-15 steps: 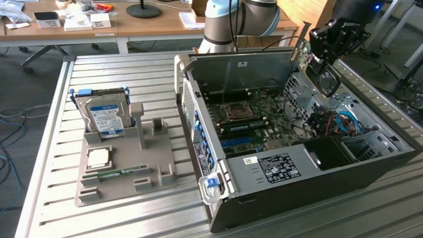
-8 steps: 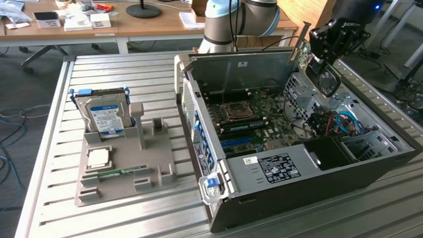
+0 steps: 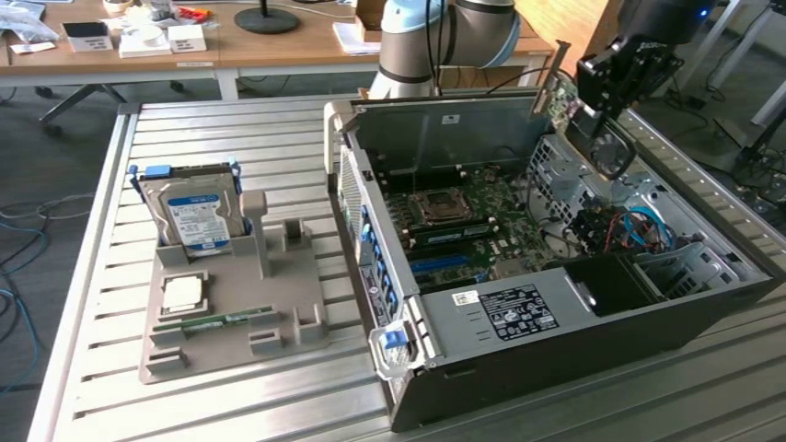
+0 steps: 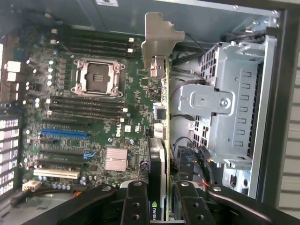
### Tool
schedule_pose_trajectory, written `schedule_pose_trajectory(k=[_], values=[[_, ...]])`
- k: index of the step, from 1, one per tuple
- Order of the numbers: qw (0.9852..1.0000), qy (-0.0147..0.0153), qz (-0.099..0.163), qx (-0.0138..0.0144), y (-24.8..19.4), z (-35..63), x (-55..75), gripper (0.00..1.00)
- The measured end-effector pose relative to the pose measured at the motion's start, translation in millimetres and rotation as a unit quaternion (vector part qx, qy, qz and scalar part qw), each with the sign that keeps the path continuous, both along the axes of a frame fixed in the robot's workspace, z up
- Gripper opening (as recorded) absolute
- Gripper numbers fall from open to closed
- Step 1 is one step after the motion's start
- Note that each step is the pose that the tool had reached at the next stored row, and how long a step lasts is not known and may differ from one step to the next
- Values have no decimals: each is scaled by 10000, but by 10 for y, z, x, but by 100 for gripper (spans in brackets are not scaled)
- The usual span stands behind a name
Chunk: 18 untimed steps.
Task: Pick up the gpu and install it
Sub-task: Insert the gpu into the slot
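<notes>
GPU [image 3: 555, 99] hangs in the exterior view at about one o'clock of the open computer case [image 3: 553, 304], raised over the case's far rim, its pale bracket slanting upward. The gripper [image 3: 587, 87] has its fingers closed on the card, just at three o'clock of it. Below lies the motherboard [image 3: 473, 221]. Well apart, at nine o'clock of the case, a grey holder tray [image 3: 227, 354] sits on the slatted metal table [image 3: 246, 138]. It carries an upright hard drive with a blue label [image 3: 184, 216], a processor chip [image 3: 182, 293] and a green memory stick [image 3: 227, 319].

In the wrist view the GPU [image 4: 159, 154] shows edge-on, clamped between the two black fingers [image 4: 136, 206] of the gripper [image 4: 161, 211]. Its bracket points away from them. Behind the card lie the motherboard's processor socket [image 4: 99, 77] on one side and a grey drive cage [image 4: 229, 103] on the other.
</notes>
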<state>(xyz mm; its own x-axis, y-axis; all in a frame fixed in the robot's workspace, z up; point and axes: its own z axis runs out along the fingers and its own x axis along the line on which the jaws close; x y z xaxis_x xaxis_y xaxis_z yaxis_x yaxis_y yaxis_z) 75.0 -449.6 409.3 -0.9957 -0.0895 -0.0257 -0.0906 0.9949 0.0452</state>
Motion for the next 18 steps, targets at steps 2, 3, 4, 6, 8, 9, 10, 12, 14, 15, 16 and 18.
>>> schedule_pose_trajectory(k=[2, 3, 4, 6, 8, 9, 10, 12, 14, 15, 16, 18], values=[[9999, 0, 143, 0, 0, 0, 1, 27], [9998, 0, 222, 0, 0, -1, 1, 27], [9996, 0, 297, 0, 0, -1, 1, 27], [9990, 0, 456, 0, 0, -2, 1, 27], [9981, 0, 619, 0, 0, -3, 1, 27], [9975, 0, 700, 0, 0, -3, 1, 27], [9969, 0, 781, 0, 0, -3, 1, 27], [9955, 0, 953, 0, 0, -4, 1, 27], [9937, 0, 1122, 0, 0, -5, 1, 27], [9927, 0, 1208, -1, 0, -6, 1, 27], [9916, 0, 1292, 0, 0, -6, 1, 27], [9892, 0, 1464, 0, 0, -7, 1, 27]])
